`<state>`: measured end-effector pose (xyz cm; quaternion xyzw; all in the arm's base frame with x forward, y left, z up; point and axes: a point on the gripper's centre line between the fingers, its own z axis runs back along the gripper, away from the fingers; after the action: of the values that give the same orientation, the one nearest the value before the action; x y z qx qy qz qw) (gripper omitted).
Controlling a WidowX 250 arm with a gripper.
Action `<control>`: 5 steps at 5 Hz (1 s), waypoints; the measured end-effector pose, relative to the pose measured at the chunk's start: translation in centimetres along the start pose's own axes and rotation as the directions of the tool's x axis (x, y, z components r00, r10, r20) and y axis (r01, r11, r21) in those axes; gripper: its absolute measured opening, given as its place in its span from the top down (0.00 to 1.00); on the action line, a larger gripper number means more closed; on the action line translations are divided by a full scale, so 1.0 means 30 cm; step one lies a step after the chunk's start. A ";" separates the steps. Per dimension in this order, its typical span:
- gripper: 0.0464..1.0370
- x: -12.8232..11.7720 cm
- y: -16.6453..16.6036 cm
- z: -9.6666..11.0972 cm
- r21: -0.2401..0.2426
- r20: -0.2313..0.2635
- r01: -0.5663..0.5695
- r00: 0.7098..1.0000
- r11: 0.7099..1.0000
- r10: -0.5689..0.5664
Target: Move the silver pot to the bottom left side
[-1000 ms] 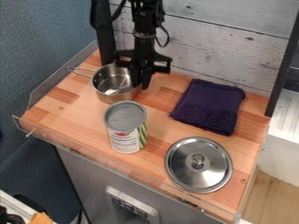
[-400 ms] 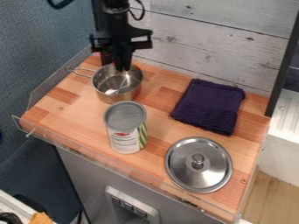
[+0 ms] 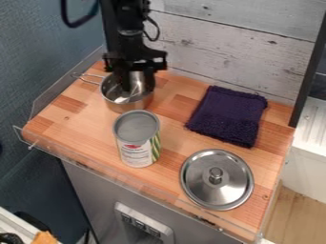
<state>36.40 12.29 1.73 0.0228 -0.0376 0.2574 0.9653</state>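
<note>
Well, claw (image 3: 137, 87) spread, at silver pot (image 3: 128, 105)

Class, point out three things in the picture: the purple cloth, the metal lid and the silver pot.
Purple cloth (image 3: 227, 114): camera view, middle of its folded top.
Metal lid (image 3: 202, 185): camera view, flat part beside the knob.
Silver pot (image 3: 129, 106): camera view, outer wall.

The black arm (image 3: 129, 35) hangs down behind the pot (image 3: 130, 106), roughly upright, cables looping out from both sides of it. At its lower end I can see the gripper (image 3: 137, 86) pointing down over the pot's mouth, its two fingers (image 3: 149, 80) spread apart. Whether they touch the pot, I can't tell.
</note>
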 end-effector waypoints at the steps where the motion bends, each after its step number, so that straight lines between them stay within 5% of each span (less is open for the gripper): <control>1: 0.03 -0.001 -0.046 -0.013 0.003 0.002 0.037 0.999 0.999 -0.037; 3: 0.04 -0.001 -0.017 0.017 0.079 0.039 0.000 0.999 0.997 -0.003; 4: 0.04 0.012 -0.021 0.108 0.074 0.104 -0.016 0.995 0.997 0.008; 5: 0.04 -0.001 -0.066 0.113 0.048 0.101 0.010 0.995 0.999 -0.015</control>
<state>37.16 10.33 5.04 0.0588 -0.0803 0.2507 0.9629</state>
